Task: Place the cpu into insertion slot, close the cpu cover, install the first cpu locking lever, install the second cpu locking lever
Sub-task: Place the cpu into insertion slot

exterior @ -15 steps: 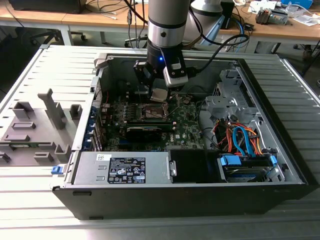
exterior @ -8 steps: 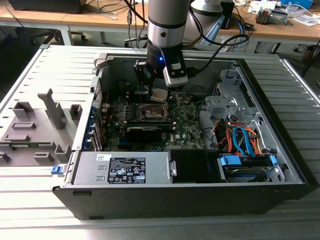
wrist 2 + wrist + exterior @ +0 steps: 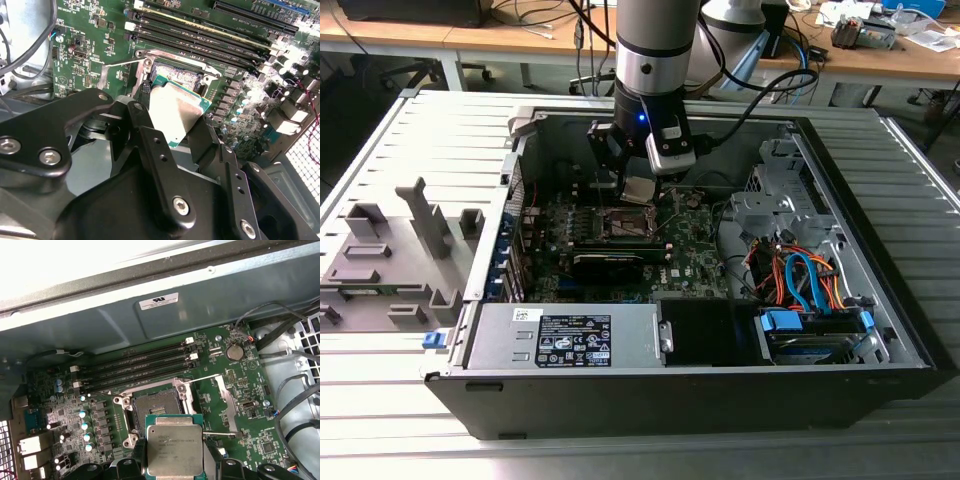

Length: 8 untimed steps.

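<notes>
My gripper (image 3: 633,178) is shut on the cpu (image 3: 638,190), a small square chip with a pale metal face. It holds the chip by two opposite edges, a little above the motherboard. In the second wrist view the black fingers (image 3: 146,131) clamp the cpu (image 3: 175,111) over the near rim of the insertion slot (image 3: 172,75). In the first wrist view the cpu (image 3: 174,445) hangs just short of the insertion slot (image 3: 157,407), whose dark recess lies bare. A silvery plate (image 3: 228,401) beside the socket looks like the cpu cover swung open. Two thin locking levers (image 3: 201,379) stick out unlatched.
The open computer case (image 3: 880,250) lies on a slatted metal table. Memory slots (image 3: 135,367) run behind the socket, and more memory slots lie in front of it. Cables and drive bays (image 3: 800,280) fill the exterior view's right. Grey fixtures (image 3: 390,260) stand at its left.
</notes>
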Motion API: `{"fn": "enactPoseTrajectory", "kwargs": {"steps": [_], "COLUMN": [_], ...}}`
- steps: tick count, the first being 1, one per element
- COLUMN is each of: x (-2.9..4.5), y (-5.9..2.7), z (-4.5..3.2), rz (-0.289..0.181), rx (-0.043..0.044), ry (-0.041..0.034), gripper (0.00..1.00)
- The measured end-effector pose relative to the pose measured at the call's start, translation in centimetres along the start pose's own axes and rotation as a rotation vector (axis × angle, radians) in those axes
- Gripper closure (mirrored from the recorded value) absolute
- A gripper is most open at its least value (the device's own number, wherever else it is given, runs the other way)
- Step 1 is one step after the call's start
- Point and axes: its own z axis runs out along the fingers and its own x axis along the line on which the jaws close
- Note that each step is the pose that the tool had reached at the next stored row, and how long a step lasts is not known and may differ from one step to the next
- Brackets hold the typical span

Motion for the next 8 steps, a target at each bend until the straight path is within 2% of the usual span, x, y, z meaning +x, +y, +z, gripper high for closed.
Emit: {"fn": "enactPoseTrajectory", "kwargs": {"steps": [8], "x": [0.0], "y": [0.0], "z": [0.0], "rz": [0.004], "rx": [-0.0001], "ry": [-0.0004], "gripper": [0.46]}}
